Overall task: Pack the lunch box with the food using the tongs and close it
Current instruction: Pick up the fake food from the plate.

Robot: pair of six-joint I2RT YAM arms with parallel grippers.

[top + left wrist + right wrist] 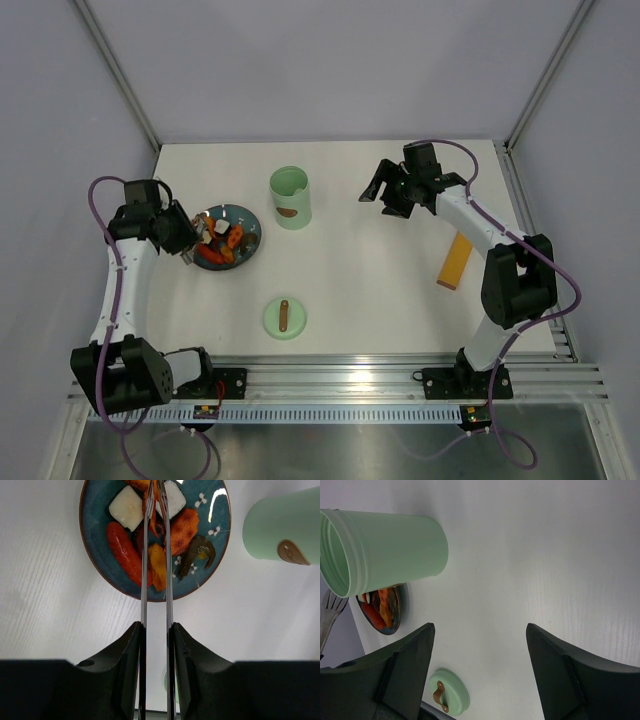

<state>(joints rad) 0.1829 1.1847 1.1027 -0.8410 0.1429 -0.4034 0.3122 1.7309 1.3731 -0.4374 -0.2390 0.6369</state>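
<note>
Our left gripper (156, 627) is clamped on the long slim silver metal tongs (144, 580), one black finger pressed against the outside of each arm. The two arms run forward a narrow gap apart. Their tips reach over the round dark blue-teal plate (102, 550), above the food (125, 550): a red sausage-like piece, orange fried chunks, two white squares and a dark green piece, all lying on the plate. We cannot tell whether the tips touch any piece.

Our right gripper (480, 650) hangs with its fingers spread wide and nothing between them, above bare white table (380, 290) to the right of the lunch box.

We see the pale mint-green cylindrical lunch box (290, 200) standing upright and uncovered, just right of the plate, its brown oval mark facing the arm bases. Its round green lid (285, 318) with the brown bar handle lies flat on the table, handle up, well apart from the container and nearer the bases. A flat orange-yellow strip (455, 260) lies beside the right arm.
</note>
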